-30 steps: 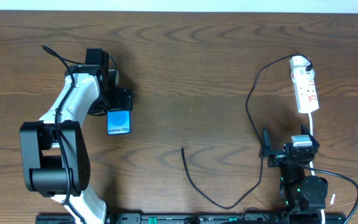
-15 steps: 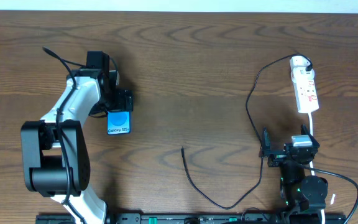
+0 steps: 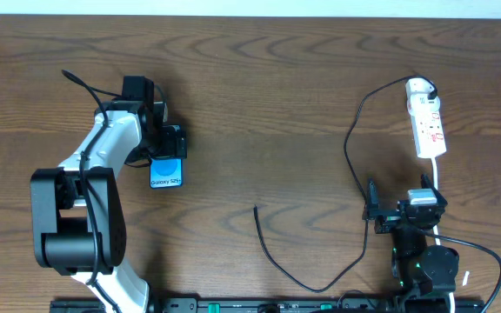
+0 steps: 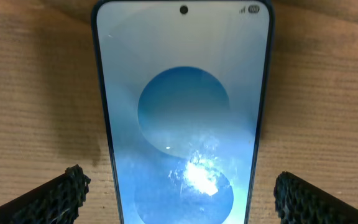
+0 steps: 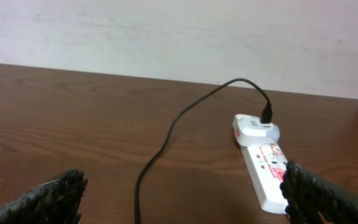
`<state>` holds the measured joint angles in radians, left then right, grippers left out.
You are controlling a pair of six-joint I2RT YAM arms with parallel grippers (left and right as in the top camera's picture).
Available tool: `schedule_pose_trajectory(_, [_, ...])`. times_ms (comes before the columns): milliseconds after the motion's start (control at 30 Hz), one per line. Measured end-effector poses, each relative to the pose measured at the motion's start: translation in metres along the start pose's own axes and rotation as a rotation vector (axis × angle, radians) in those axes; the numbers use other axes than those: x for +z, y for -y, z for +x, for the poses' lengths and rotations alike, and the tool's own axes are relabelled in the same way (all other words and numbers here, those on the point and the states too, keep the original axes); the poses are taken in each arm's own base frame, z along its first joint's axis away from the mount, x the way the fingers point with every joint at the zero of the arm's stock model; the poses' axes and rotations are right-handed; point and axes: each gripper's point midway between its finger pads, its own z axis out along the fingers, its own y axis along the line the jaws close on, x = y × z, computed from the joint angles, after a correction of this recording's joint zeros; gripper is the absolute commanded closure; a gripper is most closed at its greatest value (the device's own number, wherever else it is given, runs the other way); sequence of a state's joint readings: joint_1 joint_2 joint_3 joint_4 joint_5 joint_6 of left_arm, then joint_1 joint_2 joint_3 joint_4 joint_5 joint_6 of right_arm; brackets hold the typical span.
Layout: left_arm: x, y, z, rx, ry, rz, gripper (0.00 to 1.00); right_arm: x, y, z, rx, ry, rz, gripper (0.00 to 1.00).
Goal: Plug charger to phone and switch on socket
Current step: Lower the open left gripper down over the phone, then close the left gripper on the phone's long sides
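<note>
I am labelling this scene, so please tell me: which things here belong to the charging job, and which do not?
Belong: blue-screened rectangular phone; long thin black charger cable; white elongated power strip with red markings.
Other: only the brown wooden table beneath.

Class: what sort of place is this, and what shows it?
Likely a robotics test bench: a wooden table against a plain wall, two robot arms, and a phone, charger cable and power strip laid out.
</note>
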<state>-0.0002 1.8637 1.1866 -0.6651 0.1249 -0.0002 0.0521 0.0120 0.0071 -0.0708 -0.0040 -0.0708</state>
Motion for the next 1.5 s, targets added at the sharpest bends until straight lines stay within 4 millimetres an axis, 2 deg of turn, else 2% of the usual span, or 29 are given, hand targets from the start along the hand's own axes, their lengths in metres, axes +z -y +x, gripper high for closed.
schedule_pose_trajectory(567, [0.000, -0.005, -0.001, -0.004, 0.006, -0.027, 0.02, 0.000, 0.000, 0.000, 0.000, 0.000, 0.000, 0.01])
schedule_pose_trajectory(933, [0.001, 0.007, 0.000, 0.023, 0.006, -0.050, 0.02, 0.000, 0.000, 0.000, 0.000, 0.000, 0.000, 0.01])
schedule_pose_trajectory(1333, [0.001, 0.004, -0.002, 0.019, 0.015, -0.068, 0.02, 0.000, 0.000, 0.000, 0.000, 0.000, 0.000, 0.01])
schedule_pose_trajectory(1500, [0.008, 0.003, 0.001, 0.018, -0.006, -0.073, 0.02, 0.000, 0.000, 0.000, 0.000, 0.000, 0.000, 0.01])
